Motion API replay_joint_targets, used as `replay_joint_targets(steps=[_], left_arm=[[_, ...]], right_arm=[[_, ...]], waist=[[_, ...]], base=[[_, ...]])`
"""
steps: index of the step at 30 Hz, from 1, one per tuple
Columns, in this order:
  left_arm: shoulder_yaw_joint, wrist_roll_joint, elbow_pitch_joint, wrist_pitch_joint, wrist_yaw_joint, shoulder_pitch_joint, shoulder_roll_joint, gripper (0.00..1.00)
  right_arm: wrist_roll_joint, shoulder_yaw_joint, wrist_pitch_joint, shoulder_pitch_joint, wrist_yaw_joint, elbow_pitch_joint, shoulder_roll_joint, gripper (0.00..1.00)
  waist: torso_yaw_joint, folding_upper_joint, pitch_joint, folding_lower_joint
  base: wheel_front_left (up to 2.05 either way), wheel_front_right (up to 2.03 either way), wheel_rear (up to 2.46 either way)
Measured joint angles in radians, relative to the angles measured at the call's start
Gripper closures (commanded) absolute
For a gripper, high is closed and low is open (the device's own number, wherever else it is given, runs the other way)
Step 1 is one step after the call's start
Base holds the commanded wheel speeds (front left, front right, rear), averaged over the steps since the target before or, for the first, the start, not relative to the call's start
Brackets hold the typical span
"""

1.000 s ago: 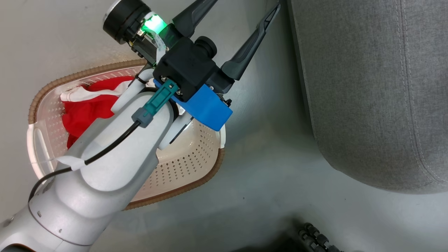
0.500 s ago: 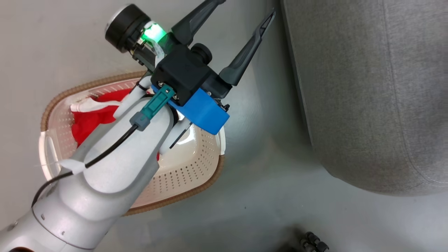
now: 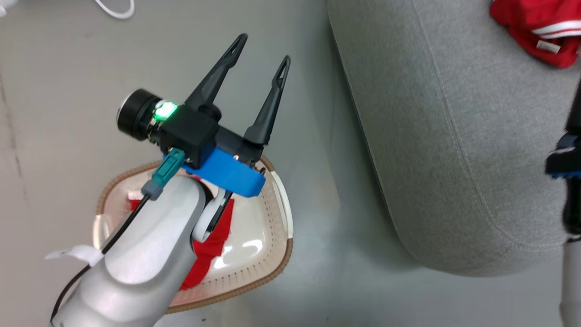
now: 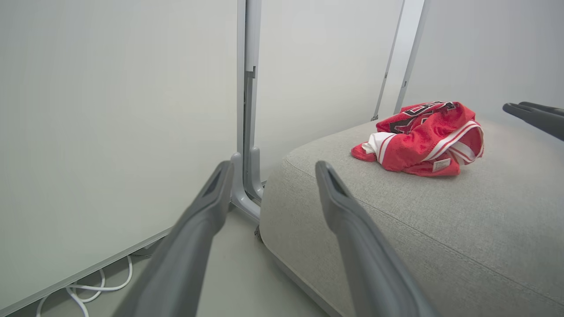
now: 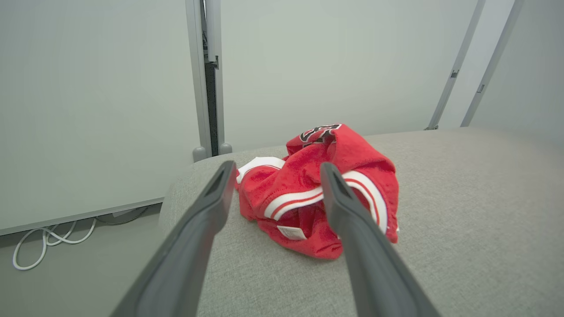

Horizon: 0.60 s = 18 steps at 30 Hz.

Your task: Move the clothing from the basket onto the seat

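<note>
One red garment (image 3: 213, 245) lies in the cream basket (image 3: 281, 254) on the floor, mostly hidden under my pale left forearm. My left gripper (image 3: 263, 50) hangs open above the basket's far rim, holding nothing, its fingers pointing level over the floor beside the grey sofa (image 3: 454, 136). The other red garment (image 3: 540, 27), with white stripes and dark lettering, lies crumpled on the sofa seat (image 4: 396, 229). In the left wrist view it (image 4: 423, 138) sits beyond my open left gripper (image 4: 273, 169). My right gripper (image 5: 277, 169) is open, just short of that garment (image 5: 308, 202).
A white cable (image 4: 101, 286) lies on the floor along the pale wall panel, next to a grey upright post (image 4: 246, 110) behind the sofa's corner. The right arm's dark wrist (image 3: 567, 163) shows over the sofa's right side. Bare grey floor separates basket and sofa.
The head camera has swung, bringing the garment on the sofa and the right arm into view. My left gripper stays open and now points more upright in the picture.
</note>
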Motion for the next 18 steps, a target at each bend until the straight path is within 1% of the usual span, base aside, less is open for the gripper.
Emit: replay_joint_targets(steps=[3, 8, 12, 18], left_arm=[[0.047, 0.000, -0.020, 0.000, 0.011, 0.056, -0.004, 0.00], [0.147, 0.001, -0.061, -0.001, 0.023, 0.145, -0.026, 0.00], [0.214, 0.019, -0.076, -0.001, 0.021, 0.216, -0.037, 0.00], [0.320, 0.040, -0.083, -0.002, 0.002, 0.313, -0.060, 0.00]], right_arm=[[-0.012, 0.033, 0.000, 0.054, 0.000, -0.064, 0.035, 0.00], [-0.027, 0.091, 0.000, 0.133, 0.000, -0.142, 0.069, 0.00], [-0.034, 0.139, 0.000, 0.179, 0.000, -0.174, 0.089, 0.00], [-0.046, 0.183, 0.000, 0.227, 0.000, -0.207, 0.106, 0.00]], waist=[[0.013, 0.0000, -0.052, 0.0000], [0.050, 0.0000, -0.134, -0.0001], [0.089, 0.0000, -0.189, -0.0002], [0.154, 0.0000, -0.257, -0.0002]], base=[[0.00, 0.00, 0.00], [0.00, 0.00, 0.00], [0.00, 0.00, 0.00], [0.00, 0.00, 0.00]])
